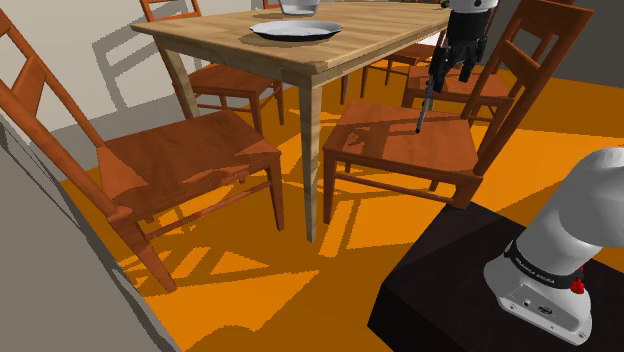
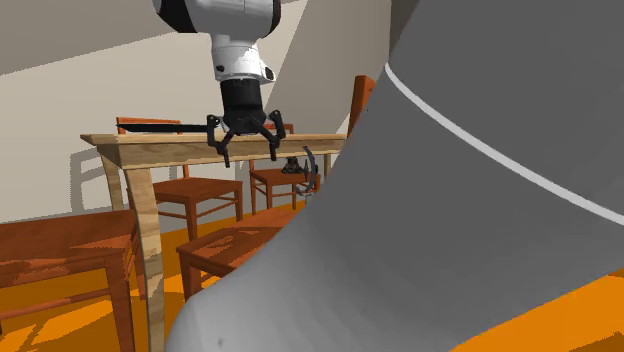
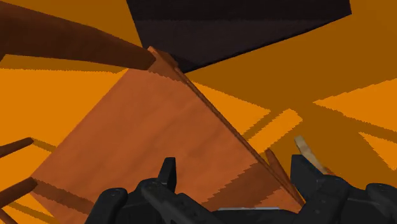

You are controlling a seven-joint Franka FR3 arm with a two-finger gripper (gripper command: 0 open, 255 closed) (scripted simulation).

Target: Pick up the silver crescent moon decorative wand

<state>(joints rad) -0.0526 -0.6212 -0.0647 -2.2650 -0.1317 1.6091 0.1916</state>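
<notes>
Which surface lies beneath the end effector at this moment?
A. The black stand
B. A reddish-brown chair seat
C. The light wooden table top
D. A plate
B. The wrist view looks past the open end effector straight onto a reddish-brown chair seat, and the shoulder view places it beside the table, not over it.

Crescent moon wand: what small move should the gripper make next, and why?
Probably ease the all-black two-finger gripper toward the shoulder view's left and lower, around the thin dark crescent-topped wand. The gripper stands open, clasping nothing; the wand slants beside it, above the reddish-brown wooden chair seat.
</notes>
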